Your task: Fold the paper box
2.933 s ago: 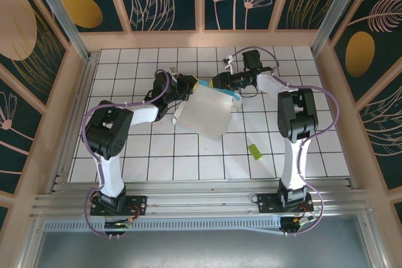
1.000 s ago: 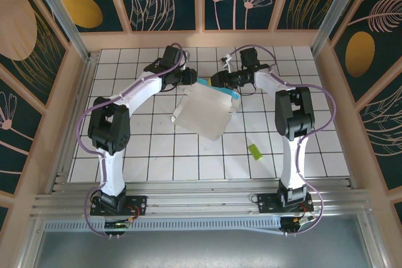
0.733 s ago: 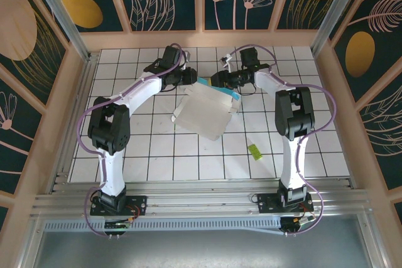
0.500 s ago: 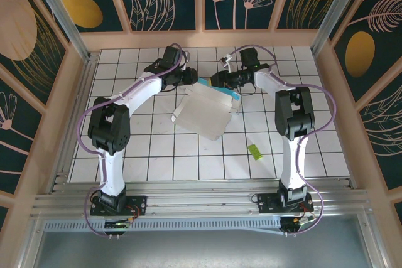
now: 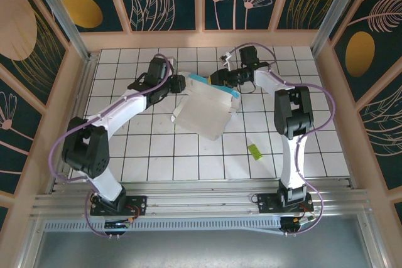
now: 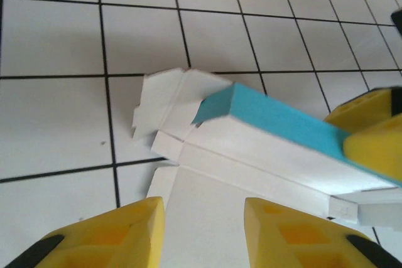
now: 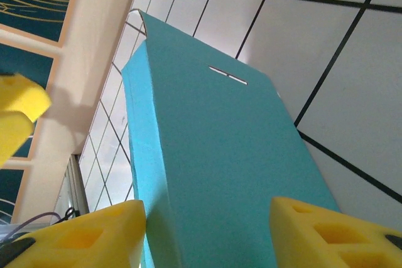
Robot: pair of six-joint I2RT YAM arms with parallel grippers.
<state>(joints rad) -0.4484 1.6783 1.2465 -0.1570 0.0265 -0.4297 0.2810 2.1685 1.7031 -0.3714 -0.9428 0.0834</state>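
The paper box lies white face up in the middle of the tiled table, its far wall folded up and showing turquoise. My right gripper is part open against that turquoise wall, both pads on its outer side; in the left wrist view its yellow fingers stand apart at the strip's right end. Just off the box's far left corner, my left gripper stands open. Its pads hang apart above the white panel, holding nothing. Small white corner flaps stick out flat on the tiles.
A small lime-green strip lies on the tiles right of the box, near the right arm's upright link. Wooden walls close the table at the back and sides. White tiles stretch left of the box and in front of it.
The left arm has swung its elbow out to the left and drawn its gripper back off the box's far edge. The right gripper stays against the turquoise wall; the box barely shifts.
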